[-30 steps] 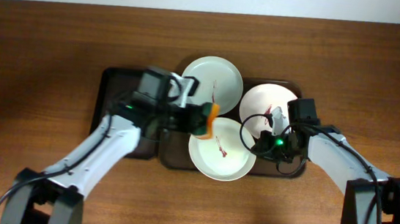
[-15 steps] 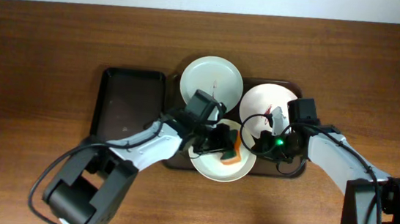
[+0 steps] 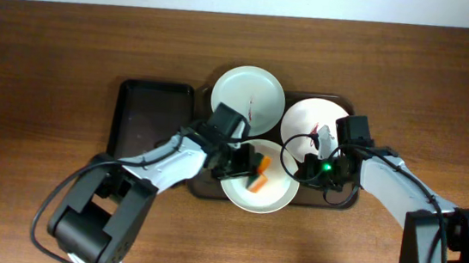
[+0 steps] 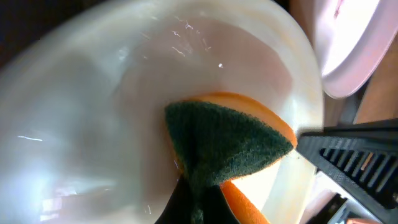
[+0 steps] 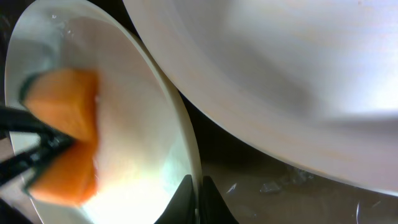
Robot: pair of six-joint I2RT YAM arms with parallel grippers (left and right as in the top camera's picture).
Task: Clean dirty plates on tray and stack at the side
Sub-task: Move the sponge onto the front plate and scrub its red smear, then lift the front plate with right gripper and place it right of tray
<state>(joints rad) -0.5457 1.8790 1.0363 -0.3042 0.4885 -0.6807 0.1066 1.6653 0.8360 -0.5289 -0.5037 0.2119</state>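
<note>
Left fingers [image 4: 186, 205] clamped on sponge [image 4: 230, 140] in near plate [image 3: 269, 200]; right fingers [image 5: 181, 205] clamped on rim [image 5: 193, 152].

Overhead straight down, both wrists close, sharing plate [image 3: 245, 200]

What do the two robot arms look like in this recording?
The left arm and the right arm both have white shell links with black joints and black bases. A thin black cable runs along the left arm. The right arm has a looping black cable and a lit green light at its wrist. The left gripper and right gripper are black.
</note>
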